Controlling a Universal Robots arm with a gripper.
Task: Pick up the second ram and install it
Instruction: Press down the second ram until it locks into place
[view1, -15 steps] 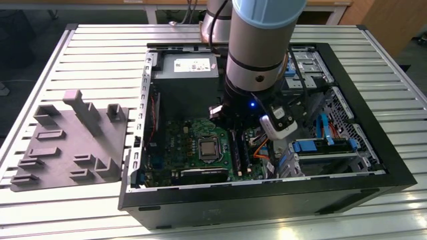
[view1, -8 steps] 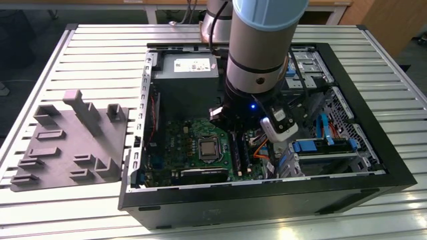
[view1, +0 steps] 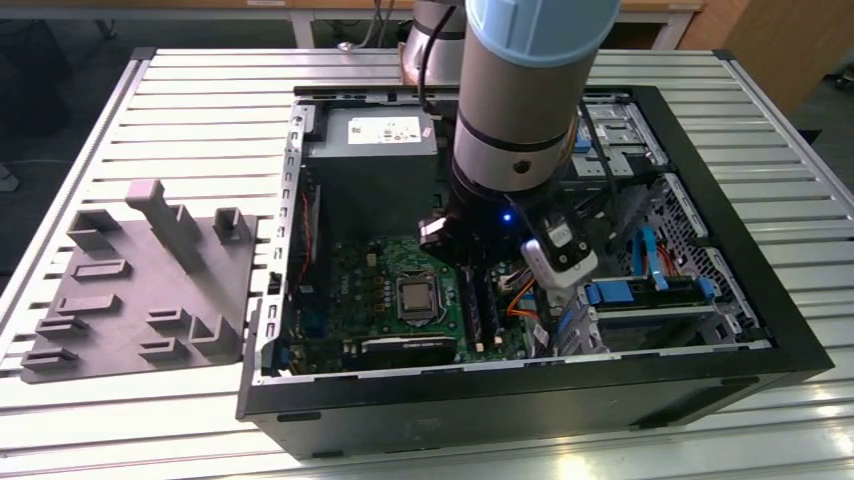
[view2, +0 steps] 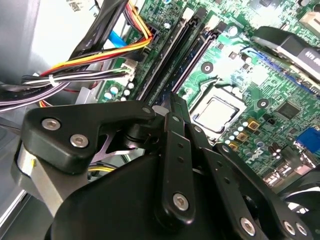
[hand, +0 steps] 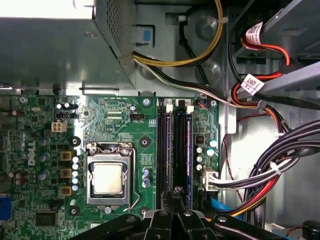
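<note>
Gripper (hand: 176, 200) — black linkage fingers drawn together to a narrow tip directly above the memory slots (hand: 176, 150) of the green motherboard (hand: 115, 125); whether anything is pinched between them cannot be told. Second ram (hand: 189, 150) — dark blue strip standing upright in a slot just beside the fingertips, seated lengthwise among the black slots; also seen ahead of the tip in the second wrist view (view2: 192, 60). Processor socket (hand: 108, 175) — to one side of the jaws. Bundled cables (hand: 270, 170) — on the opposite side. Grey fixture tray (view1: 134, 290) — outside the computer case (view1: 721, 330), well apart from the gripper.
</note>
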